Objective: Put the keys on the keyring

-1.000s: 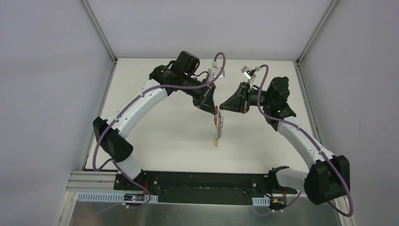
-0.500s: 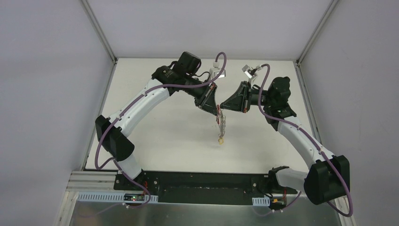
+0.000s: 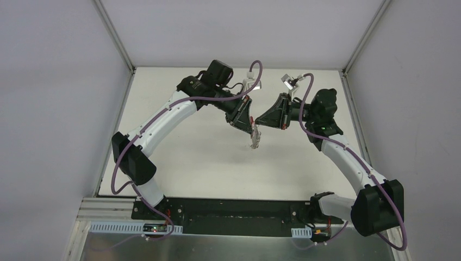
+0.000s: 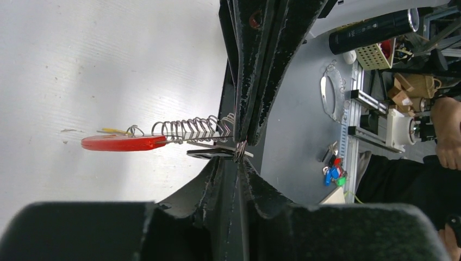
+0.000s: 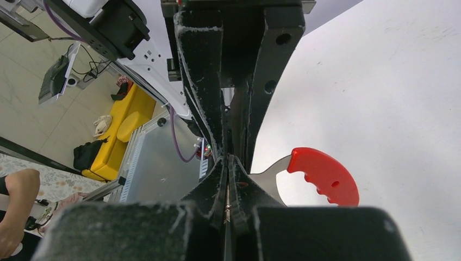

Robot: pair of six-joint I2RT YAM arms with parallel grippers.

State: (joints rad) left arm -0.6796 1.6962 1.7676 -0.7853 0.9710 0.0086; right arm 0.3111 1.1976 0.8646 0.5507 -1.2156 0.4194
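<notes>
Two pincers meet tip to tip above the bench (image 3: 190, 157), nearer its far edge. One bunch of keys (image 4: 185, 128) dangles between them, one red handle (image 5: 323, 174) sticking out, its rings too tangled to count. The left pincer (image 4: 237, 163), barely parted, nips a silver ring (image 4: 240, 150); the right pincer (image 5: 227, 168) is clamped tight, its catch hidden.

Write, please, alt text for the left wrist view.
The left end effector, from below, and the right end effector, from above, meet tip to tip on the keys: silver rings and a red handle reaching left over the white table.
</notes>
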